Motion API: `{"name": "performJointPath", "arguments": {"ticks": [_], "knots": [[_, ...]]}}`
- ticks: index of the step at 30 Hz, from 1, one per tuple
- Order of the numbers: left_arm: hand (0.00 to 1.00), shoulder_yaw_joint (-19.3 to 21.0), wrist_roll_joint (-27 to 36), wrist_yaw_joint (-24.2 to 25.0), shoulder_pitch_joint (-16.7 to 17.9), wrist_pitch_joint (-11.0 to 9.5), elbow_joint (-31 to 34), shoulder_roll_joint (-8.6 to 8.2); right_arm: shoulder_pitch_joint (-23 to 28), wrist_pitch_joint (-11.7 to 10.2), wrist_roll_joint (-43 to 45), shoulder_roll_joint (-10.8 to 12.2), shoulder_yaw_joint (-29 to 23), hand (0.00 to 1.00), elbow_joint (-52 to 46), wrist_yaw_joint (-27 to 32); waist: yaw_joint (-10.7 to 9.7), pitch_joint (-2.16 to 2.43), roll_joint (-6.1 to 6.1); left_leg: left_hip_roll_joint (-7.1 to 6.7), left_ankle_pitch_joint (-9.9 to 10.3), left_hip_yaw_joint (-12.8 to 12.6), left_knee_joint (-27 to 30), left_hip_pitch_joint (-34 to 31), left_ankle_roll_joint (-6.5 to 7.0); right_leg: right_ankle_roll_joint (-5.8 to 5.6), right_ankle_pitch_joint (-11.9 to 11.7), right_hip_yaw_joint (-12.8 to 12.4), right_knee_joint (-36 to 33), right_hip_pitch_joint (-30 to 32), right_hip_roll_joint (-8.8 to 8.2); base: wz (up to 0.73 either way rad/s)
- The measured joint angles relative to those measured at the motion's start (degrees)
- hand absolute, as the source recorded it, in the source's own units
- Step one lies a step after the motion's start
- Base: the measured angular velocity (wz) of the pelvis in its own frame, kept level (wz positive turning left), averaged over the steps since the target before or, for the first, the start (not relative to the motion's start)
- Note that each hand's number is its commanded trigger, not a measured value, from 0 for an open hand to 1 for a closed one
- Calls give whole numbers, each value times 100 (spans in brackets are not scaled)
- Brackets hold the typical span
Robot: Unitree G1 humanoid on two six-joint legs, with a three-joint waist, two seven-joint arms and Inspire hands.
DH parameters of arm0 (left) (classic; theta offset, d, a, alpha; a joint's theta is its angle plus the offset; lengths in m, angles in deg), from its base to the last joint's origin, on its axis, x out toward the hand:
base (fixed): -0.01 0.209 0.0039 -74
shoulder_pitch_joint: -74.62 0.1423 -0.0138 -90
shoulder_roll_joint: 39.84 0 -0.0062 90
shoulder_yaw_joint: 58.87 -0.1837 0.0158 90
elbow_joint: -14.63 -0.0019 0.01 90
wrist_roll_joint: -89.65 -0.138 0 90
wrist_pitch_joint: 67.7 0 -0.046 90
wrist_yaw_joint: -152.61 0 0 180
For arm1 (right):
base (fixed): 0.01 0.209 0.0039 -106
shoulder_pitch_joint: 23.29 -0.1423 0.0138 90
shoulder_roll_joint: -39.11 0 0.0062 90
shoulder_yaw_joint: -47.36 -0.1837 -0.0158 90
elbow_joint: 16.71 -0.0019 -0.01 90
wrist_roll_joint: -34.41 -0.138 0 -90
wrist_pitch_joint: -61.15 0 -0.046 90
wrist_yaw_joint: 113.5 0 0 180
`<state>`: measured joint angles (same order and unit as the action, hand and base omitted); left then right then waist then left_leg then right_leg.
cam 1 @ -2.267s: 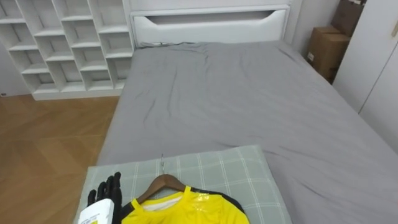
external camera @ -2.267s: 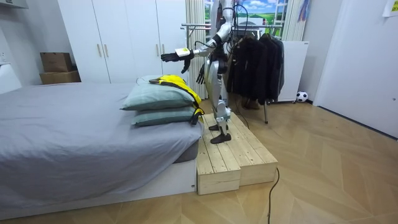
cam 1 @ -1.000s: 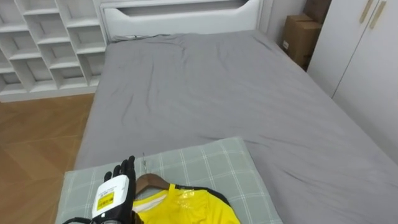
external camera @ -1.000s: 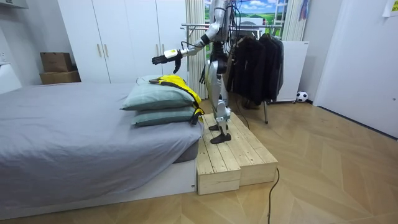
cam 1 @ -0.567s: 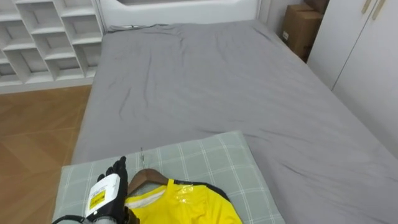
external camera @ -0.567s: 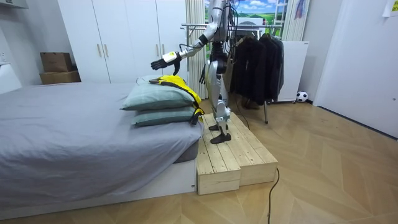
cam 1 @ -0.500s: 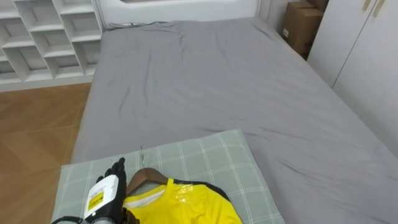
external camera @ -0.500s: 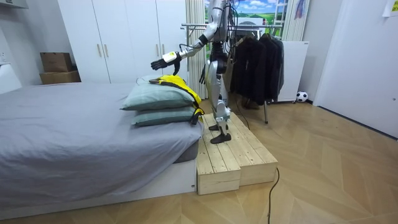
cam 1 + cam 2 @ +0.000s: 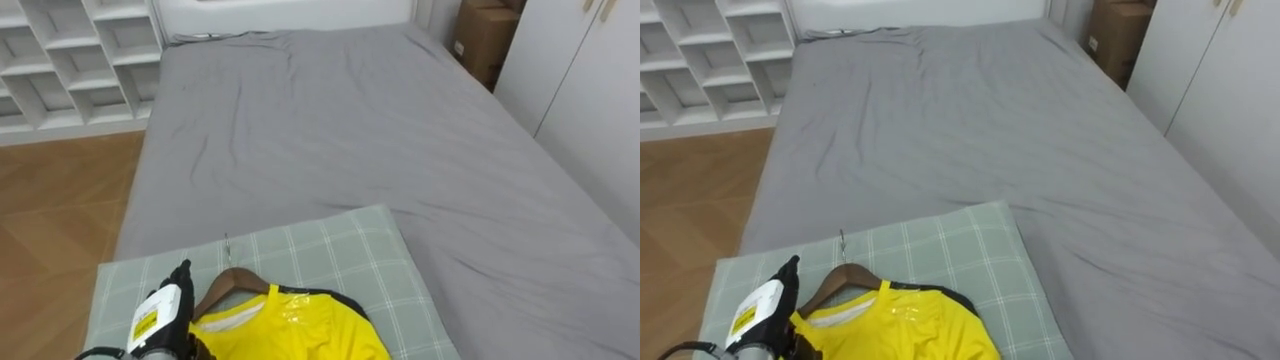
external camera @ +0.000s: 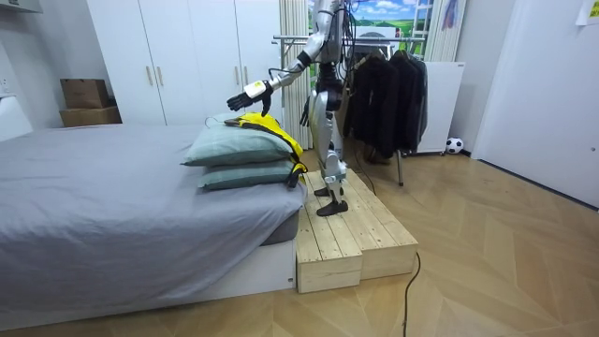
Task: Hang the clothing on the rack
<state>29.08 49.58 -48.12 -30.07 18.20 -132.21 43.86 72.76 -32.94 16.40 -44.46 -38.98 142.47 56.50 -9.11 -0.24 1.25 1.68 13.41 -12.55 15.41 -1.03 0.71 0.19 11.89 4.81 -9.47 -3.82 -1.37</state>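
Observation:
A yellow shirt (image 9: 290, 330) lies on a wooden hanger (image 9: 232, 281) on top of a pale green checked pillow (image 9: 340, 250) at the foot of the bed. The hanger's metal hook (image 9: 227, 248) points toward the bed's far end. My left hand (image 9: 160, 312) hovers just left of the hanger's left arm, open, fingers straight and pointing forward, holding nothing. In the room view the left hand (image 10: 245, 93) is stretched out over the shirt (image 10: 262, 123). My right hand (image 10: 303, 113) hangs by my side.
I stand on a wooden platform (image 10: 351, 229) beside the grey bed (image 9: 330, 130). Behind me a clothes rack (image 10: 374, 42) holds dark garments (image 10: 384, 94). White shelves (image 9: 70, 50), a cardboard box (image 9: 480, 40) and white wardrobes (image 9: 590, 90) flank the bed.
My left hand has reached slightly further out, dipped lower beside the hanger and turned more on edge. The head view has shifted a little; the shirt and hanger lie as before.

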Motion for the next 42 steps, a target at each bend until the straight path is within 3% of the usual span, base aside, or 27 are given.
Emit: {"name": "performJointPath", "arguments": {"ticks": [5, 12, 23, 27, 34, 42], "knots": [[0, 0, 11, 3, -69, 0, -223, -1, -53, 7, 28, 21, 13, 0, 6, -14, -11, -28, 66, 4, 0, -3, 4, -113, 1, 2, -2, 11, -42, 135, 2, 0], [0, -22, 244, 1, -76, 2, -626, 1, -275, 114, 36, 22, 182, 0, 174, 73, -5, -16, 118, 38, -1, -15, 41, -241, 1, 9, -7, -1, -118, 277, 27, -1], [0, -41, 243, -18, -91, 5, -693, 18, -451, 191, 102, 32, 416, 0, 222, 193, 7, -39, 165, 66, -2, 11, 134, -342, -1, 15, -11, 55, -113, 294, 40, 0], [0, -48, 245, -27, -115, 7, -744, 17, -501, 242, 241, 55, 417, 0, 213, 246, 9, -26, 209, 75, -2, 29, 194, -455, -1, 36, -24, 81, -119, 381, 41, 3], [0, -142, 450, -102, -137, 8, -744, 21, -590, 250, 241, 66, 571, 0, 216, 313, 9, -25, 219, 86, -2, 24, 233, -507, -1, 47, -34, 92, -131, 418, 45, 0], [0, -142, 677, -118, -397, 113, -949, 71, -692, 292, 235, 72, 646, 0, 331, 357, 4, -40, 197, 111, -2, 36, 274, -570, 0, 56, -57, 55, -129, 502, 64, 0]]}}
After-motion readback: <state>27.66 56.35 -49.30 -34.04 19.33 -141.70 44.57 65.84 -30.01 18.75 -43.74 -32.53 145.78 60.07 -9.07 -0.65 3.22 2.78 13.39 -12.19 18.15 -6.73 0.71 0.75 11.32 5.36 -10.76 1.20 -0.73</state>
